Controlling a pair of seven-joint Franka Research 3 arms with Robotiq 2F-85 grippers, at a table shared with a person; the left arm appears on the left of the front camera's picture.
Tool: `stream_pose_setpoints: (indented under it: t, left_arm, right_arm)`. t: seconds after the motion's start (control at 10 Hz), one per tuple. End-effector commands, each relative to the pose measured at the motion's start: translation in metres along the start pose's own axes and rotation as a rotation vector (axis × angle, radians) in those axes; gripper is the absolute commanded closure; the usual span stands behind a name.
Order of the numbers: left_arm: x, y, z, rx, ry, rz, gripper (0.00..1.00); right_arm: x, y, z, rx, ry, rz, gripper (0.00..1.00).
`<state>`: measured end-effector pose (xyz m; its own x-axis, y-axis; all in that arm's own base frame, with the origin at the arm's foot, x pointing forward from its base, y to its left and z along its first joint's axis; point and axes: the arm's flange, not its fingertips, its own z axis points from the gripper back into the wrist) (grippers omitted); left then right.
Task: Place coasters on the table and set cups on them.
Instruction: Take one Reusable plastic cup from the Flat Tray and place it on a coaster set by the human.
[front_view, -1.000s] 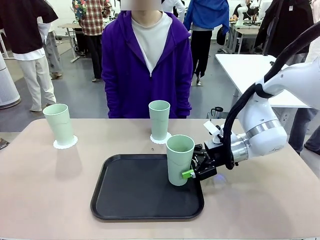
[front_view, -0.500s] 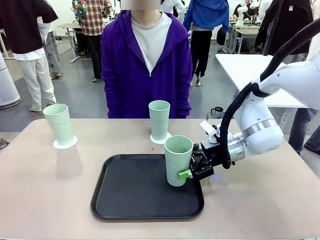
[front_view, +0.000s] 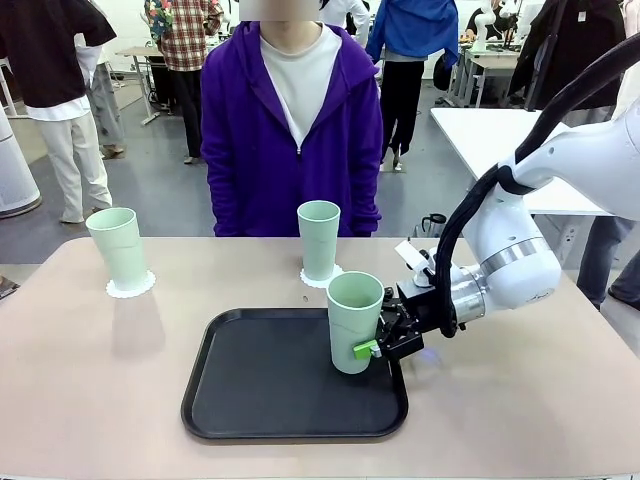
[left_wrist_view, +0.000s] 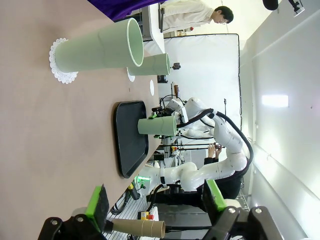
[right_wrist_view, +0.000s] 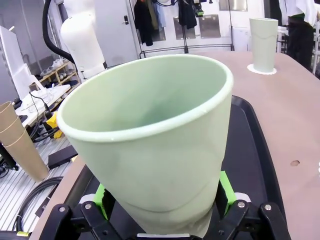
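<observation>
- The right gripper (front_view: 383, 343) grasps the third cup (front_view: 354, 322) over the tray's (front_view: 250, 395) right edge.
- Keep it upright (judging) toward the empty coaster (left_wrist_view: 151, 87).

Matt plastic cups, lacy paper coasters, a smooth table

The three cups (front_view: 355, 322) look like pale mint plastic with a soft matt skin and thin rolled rims. The coasters (front_view: 131, 286) are white paper with lacy, scalloped edges. The table (front_view: 90, 380) is smooth, beige, faintly satin. The tray (front_view: 270, 385) is black plastic, finely grained with a glossier rim. The arm (front_view: 520, 250) has glossy white shells.
</observation>
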<state>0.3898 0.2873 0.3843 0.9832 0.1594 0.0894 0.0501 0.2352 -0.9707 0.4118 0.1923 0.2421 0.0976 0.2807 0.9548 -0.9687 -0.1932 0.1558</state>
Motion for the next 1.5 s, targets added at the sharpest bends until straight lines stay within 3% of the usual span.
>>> stream_pose_setpoints:
  t: [0.0, 0.1, 0.2, 0.3, 0.7, 1.1, 1.4]
  left_arm:
    - [-0.002, -0.001, 0.001, -0.003, -0.003, -0.002, 0.00]
    - [-0.002, -0.001, 0.001, -0.003, -0.003, -0.002, 0.00]
    - [-0.002, -0.001, 0.001, -0.003, -0.003, -0.002, 0.00]
    - [-0.002, -0.001, 0.001, -0.003, -0.003, -0.002, 0.00]
    - [-0.002, -0.001, 0.001, -0.003, -0.003, -0.002, 0.00]
    - [-0.002, -0.001, 0.001, -0.003, -0.003, -0.002, 0.00]
    - [-0.002, -0.001, 0.001, -0.003, -0.003, -0.002, 0.00]
  right_arm:
    - [-0.001, -0.006, -0.008, -0.008, -0.040, 0.015, 0.00]
    - [-0.002, -0.007, -0.008, -0.003, -0.044, 0.021, 0.39]
    - [-0.003, -0.007, -0.008, 0.003, -0.036, 0.023, 0.58]
    - [-0.003, -0.007, -0.008, 0.007, -0.034, 0.024, 0.98]
    - [0.015, 0.007, 0.006, -0.028, -0.047, -0.031, 1.00]
    - [0.127, 0.047, 0.103, -0.126, -0.080, -0.059, 1.00]
    - [0.181, 0.061, 0.136, -0.183, -0.035, -0.073, 1.00]
